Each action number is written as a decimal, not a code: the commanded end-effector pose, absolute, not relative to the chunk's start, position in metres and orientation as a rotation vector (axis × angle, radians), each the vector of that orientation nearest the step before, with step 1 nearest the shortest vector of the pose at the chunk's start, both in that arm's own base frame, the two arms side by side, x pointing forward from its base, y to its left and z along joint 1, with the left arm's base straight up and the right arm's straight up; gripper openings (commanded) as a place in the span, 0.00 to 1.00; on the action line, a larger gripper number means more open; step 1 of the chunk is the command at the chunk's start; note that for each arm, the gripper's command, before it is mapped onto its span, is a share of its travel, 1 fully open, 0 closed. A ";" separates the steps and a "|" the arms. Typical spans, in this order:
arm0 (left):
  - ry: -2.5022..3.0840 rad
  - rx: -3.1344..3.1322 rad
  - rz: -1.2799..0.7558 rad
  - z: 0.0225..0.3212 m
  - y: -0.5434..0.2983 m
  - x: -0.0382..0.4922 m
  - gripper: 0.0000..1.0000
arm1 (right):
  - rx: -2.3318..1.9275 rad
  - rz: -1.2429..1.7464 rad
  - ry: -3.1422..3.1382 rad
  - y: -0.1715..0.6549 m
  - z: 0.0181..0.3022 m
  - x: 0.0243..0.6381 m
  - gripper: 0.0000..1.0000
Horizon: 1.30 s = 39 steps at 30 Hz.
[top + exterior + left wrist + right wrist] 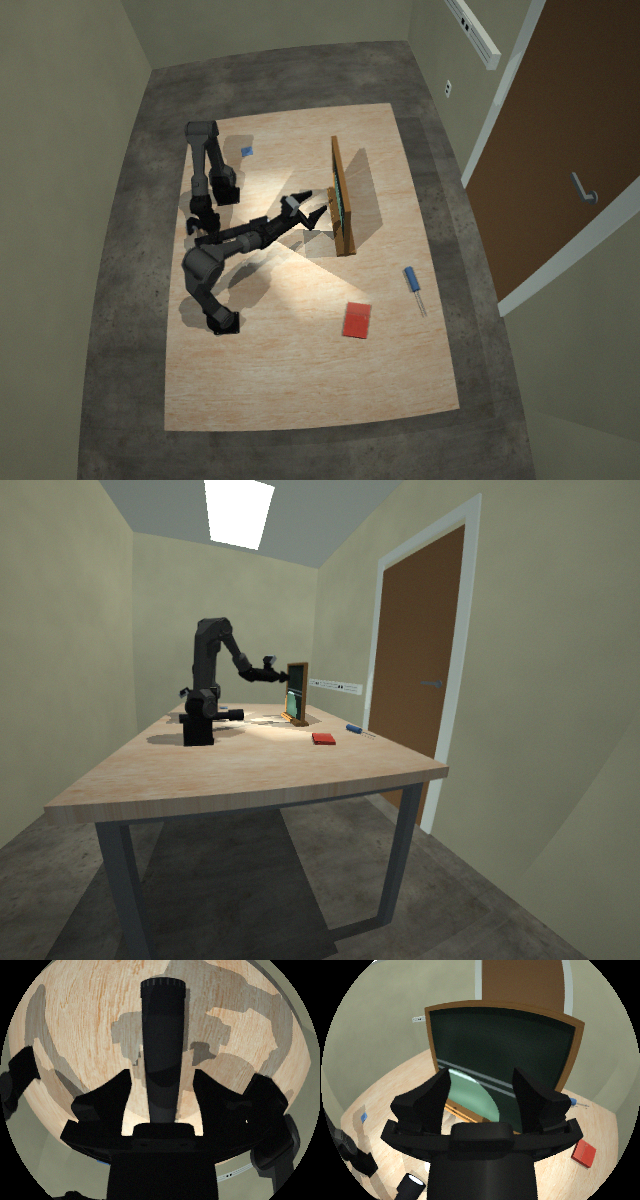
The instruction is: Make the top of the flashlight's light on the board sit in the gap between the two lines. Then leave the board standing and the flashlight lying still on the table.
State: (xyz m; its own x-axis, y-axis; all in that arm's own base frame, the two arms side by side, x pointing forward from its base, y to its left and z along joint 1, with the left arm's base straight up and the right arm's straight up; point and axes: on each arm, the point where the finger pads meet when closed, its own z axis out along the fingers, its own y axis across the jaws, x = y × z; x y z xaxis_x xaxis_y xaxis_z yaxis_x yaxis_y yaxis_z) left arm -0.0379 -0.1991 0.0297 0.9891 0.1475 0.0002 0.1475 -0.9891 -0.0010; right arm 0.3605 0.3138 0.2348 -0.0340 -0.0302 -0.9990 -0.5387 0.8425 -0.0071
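The flashlight (163, 1035) (230, 715) (411, 1185) is black and lies level, its lit end toward the board. My left gripper (162, 1076) is open, its fingers apart on either side of the flashlight's rear part. The brown-framed board (347, 232) (304, 697) (505, 1035) stands upright. Two pale lines (492, 1083) cross it. The light (477, 1097) (292, 707) is a rounded green patch low on the board; its top is at or near the lower line, partly hidden by a finger. My right gripper (318, 200) (481, 1075) is open and empty, raised in front of the board.
A red box (356, 320) (323, 738) (584, 1153) lies on the table. A blue-handled tool (412, 279) (354, 729) lies near the far edge, beyond the board. A small blue piece (247, 151) (364, 1117) lies near the left arm's base. The right forearm passes over the flashlight's area.
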 end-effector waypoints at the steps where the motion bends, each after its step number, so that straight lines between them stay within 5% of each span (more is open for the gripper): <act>1: -0.232 -3.133 0.000 0.038 -0.199 -0.038 1.00 | -0.463 0.433 1.564 0.314 0.236 0.360 1.00; 39: -0.395 -3.133 0.007 0.104 -0.203 -0.026 1.00 | -0.463 0.433 1.564 0.314 0.236 0.360 1.00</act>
State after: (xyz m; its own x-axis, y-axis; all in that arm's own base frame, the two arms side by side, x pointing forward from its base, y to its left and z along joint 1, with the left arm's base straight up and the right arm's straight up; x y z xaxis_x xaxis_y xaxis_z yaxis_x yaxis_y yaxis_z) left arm -0.0300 -0.2022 0.1043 0.9768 0.2141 -0.0035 0.2141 -0.9768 0.0089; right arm 0.3605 0.3138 0.2348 -0.0340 -0.0302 -0.9990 -0.5387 0.8425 -0.0071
